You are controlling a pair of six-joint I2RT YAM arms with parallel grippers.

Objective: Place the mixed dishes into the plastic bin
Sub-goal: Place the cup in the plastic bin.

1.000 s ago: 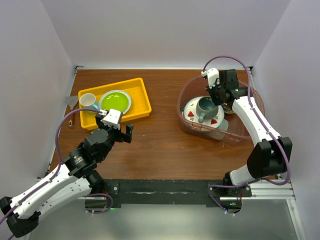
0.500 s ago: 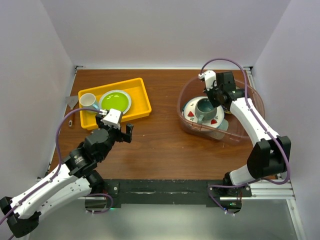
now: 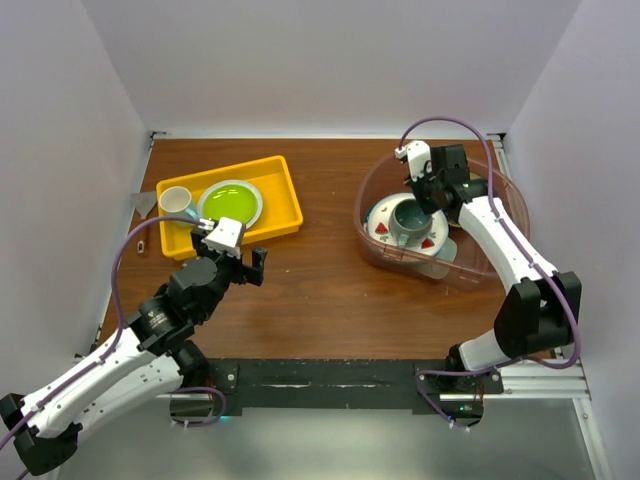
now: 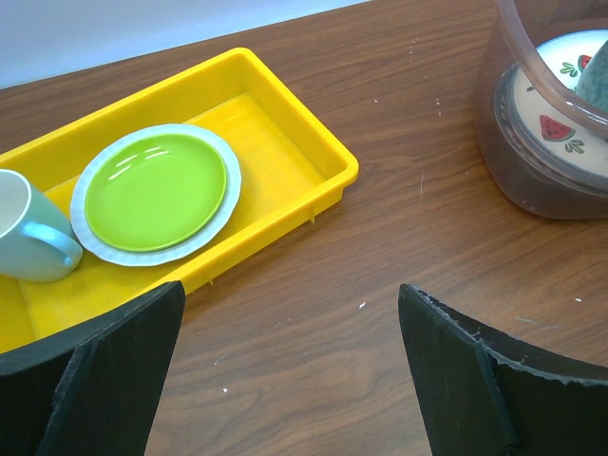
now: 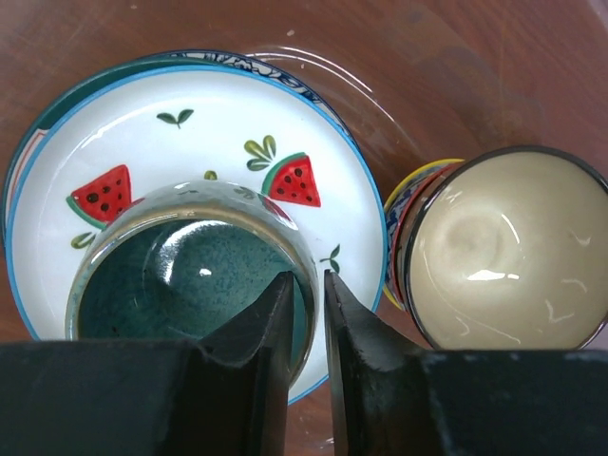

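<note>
The clear pink-tinted plastic bin (image 3: 470, 272) stands at the right. In it lies the white plate (image 5: 218, 142) with red watermelon marks, stacked on the blue-patterned plate (image 5: 237, 59). The tan bowl (image 5: 499, 242) stands beside them, and a pale mint tray edge (image 3: 441, 262) shows below. My right gripper (image 5: 306, 304) is opening on the rim of the grey-green mug (image 5: 171, 275), one finger inside and one outside. The mug stands upright over the white plate. My left gripper (image 4: 290, 361) is open and empty above bare table, between the yellow tray and the bin.
A shallow yellow tray (image 4: 313, 161) at the back left holds a green plate (image 4: 157, 190) on a white one and a pale blue cup (image 4: 28, 228). The bin wall (image 4: 513, 180) stands at the right edge of the left wrist view. White walls enclose the table.
My right gripper has barely moved, and the mug still stands upright over the white plate. The left arm has not moved.
</note>
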